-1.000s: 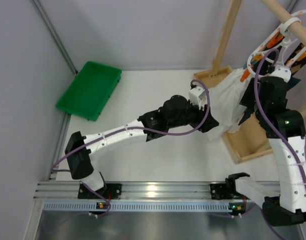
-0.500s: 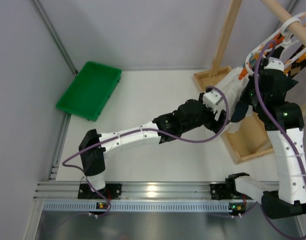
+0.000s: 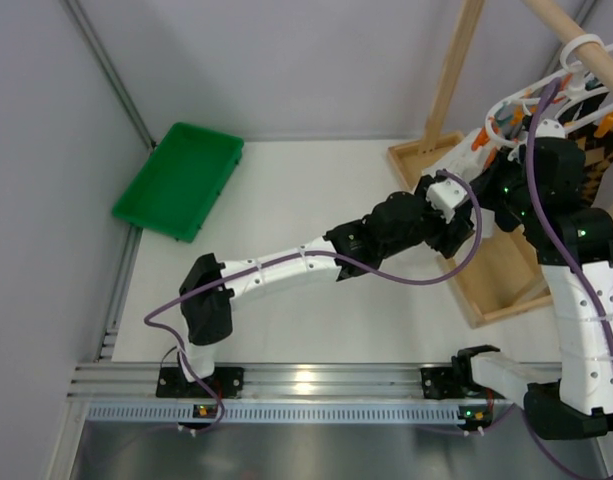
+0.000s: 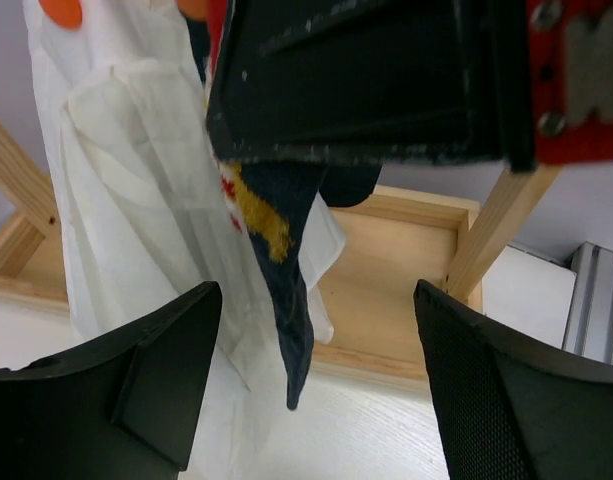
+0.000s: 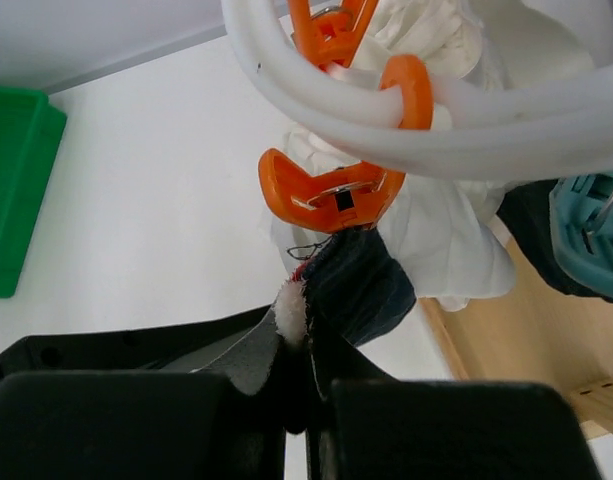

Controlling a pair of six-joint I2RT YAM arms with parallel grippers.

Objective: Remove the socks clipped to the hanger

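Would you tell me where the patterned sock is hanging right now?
In the left wrist view the patterned sock hangs right of the white cloth, above the wooden rack base, framed by the open left gripper; the right gripper pinches its top.

Both arms wear one livery: white shells on the long links, dotted with small dark screw holes, and chunky black housings at the joints. The left arm (image 3: 276,270) carries a purple cable (image 3: 406,282) from its base at 7 o'clock to a white wrist block. The right arm (image 3: 576,345), at 4 o'clock, has its own purple cable down its white link. Small green lights (image 3: 578,235) glow on the right arm's black parts (an orange light (image 3: 199,410) marks the left base). The left gripper (image 4: 316,300) has matte black, finely textured fingers (image 4: 116,380). The right gripper (image 5: 298,350) is scuffed black, with a red plate (image 4: 576,80) bearing silver screws at 2 o'clock in the left wrist view.
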